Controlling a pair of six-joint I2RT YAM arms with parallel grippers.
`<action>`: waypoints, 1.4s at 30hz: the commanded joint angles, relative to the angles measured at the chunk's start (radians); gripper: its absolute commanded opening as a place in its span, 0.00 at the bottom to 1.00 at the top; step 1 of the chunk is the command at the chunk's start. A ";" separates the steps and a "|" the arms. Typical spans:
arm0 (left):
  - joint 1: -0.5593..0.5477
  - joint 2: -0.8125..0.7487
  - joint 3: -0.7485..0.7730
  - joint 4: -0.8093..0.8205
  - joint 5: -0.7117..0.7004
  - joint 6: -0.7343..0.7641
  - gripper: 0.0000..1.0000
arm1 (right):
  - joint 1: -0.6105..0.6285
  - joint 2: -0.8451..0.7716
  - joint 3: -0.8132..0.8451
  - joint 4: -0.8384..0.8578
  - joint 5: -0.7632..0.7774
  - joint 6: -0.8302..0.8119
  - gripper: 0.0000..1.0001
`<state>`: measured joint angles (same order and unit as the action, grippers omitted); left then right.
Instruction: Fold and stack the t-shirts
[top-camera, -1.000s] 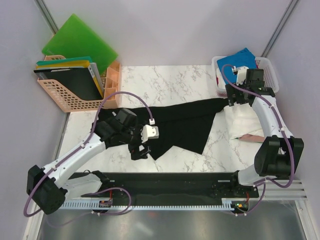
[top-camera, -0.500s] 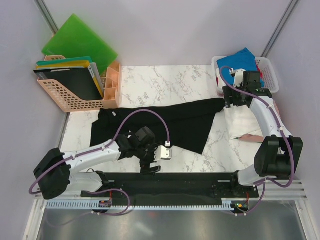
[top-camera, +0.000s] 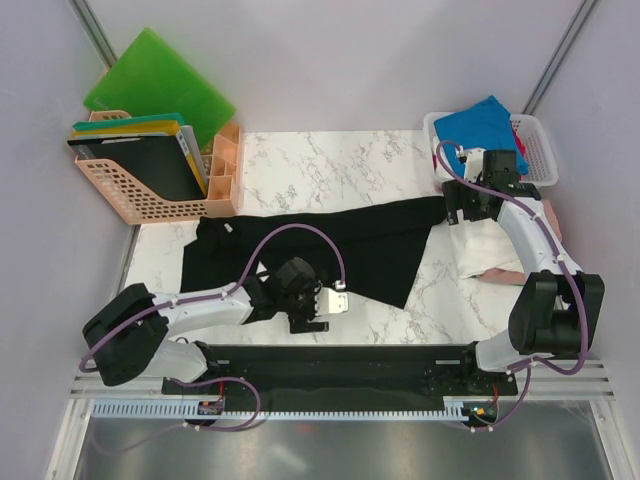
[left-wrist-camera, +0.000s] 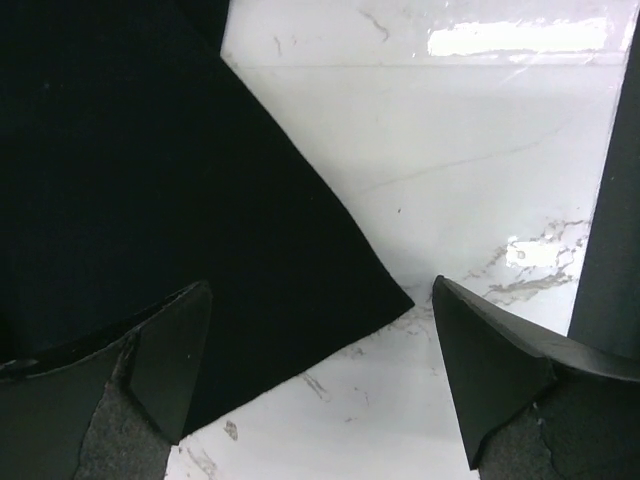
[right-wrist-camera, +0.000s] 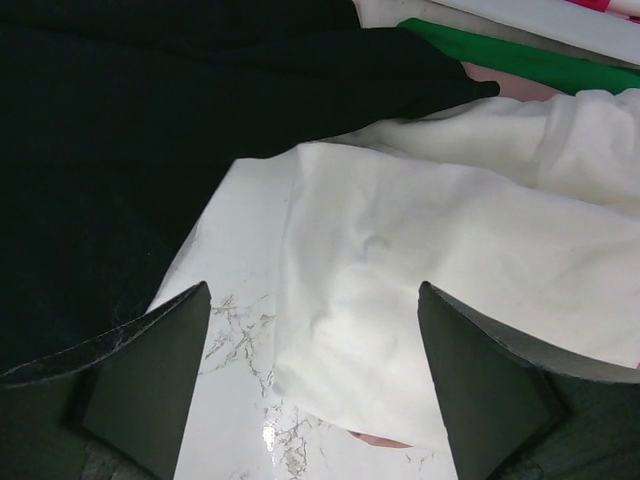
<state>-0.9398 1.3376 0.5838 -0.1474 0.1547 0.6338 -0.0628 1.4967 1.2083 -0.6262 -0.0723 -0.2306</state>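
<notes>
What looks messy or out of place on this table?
The black t-shirt lies skewed across the marble table, one corner jutting toward the near edge. The white shirt sits rumpled at the right, a pink one peeking from under it. The blue shirt spills over the basket rim. Nothing looks damaged.

Black shirt (top-camera: 380, 240): near edge hidden under the left arm (top-camera: 215, 303); neck label (top-camera: 228, 228) too small to read. Pink shirt (top-camera: 503, 272): mostly covered by the white shirt (top-camera: 485, 245). Green shirt (right-wrist-camera: 520, 60): cut off at the right wrist view's edge.
</notes>
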 joint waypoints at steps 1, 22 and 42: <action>-0.005 0.034 -0.010 0.089 -0.032 0.056 0.97 | 0.000 -0.030 0.007 0.008 -0.018 0.013 0.91; -0.007 -0.123 0.203 -0.073 -0.203 0.058 0.02 | 0.001 -0.047 -0.041 0.013 -0.052 0.007 0.89; 0.437 -0.196 0.482 -0.188 -0.327 0.043 0.02 | 0.003 0.233 0.161 0.145 0.005 0.054 0.85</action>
<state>-0.5205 1.1873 1.0470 -0.3214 -0.1818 0.6994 -0.0624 1.6878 1.2659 -0.5446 -0.0978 -0.2008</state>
